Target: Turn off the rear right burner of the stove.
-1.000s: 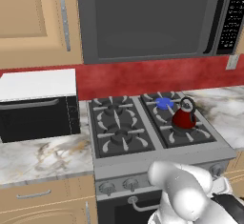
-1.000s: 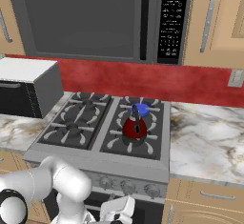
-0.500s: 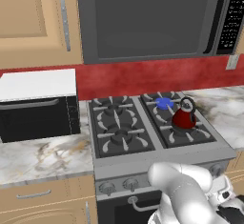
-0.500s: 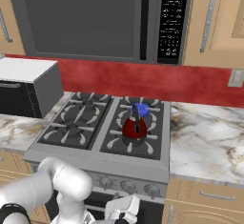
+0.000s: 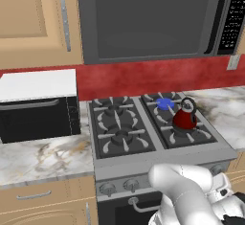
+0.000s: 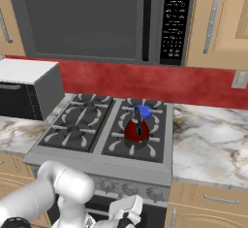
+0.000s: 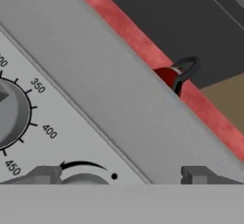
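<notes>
Knobs along the silver front panel of the dark grey four-burner gas stove point(image 5: 143, 142) are what the coming move turns on. Going left to right in the left base view: a black-and-white countertop oven box point(image 5: 38, 104) stands on the marble worktop point(image 5: 43, 157) at the stove's left edge, then come the stove's two black grates. The rear right burner point(image 5: 165, 103), a round dark ring under the right-hand grate, sits at the stove's back right corner and shows a small blue flame disc, so it reads as lit. Just in front of it, on the front right burner, stands a red kettle with a dark looped handle point(image 5: 184, 117).

The white arm bends low in front of the stove, below the panel's front edge, toward its right end. In the hand view, the pincer point(image 7: 119, 174) is pressed close to the panel: a grey round dial with printed numbers point(image 7: 12, 113) lies up and to the left of the tips, and a second rounded knob top point(image 7: 83, 179), under a curved arrow mark, sits between the two dark tips, nearer the left one. The tips stand apart, gripping nothing. Whether that knob governs the rear right burner cannot be told.
</notes>
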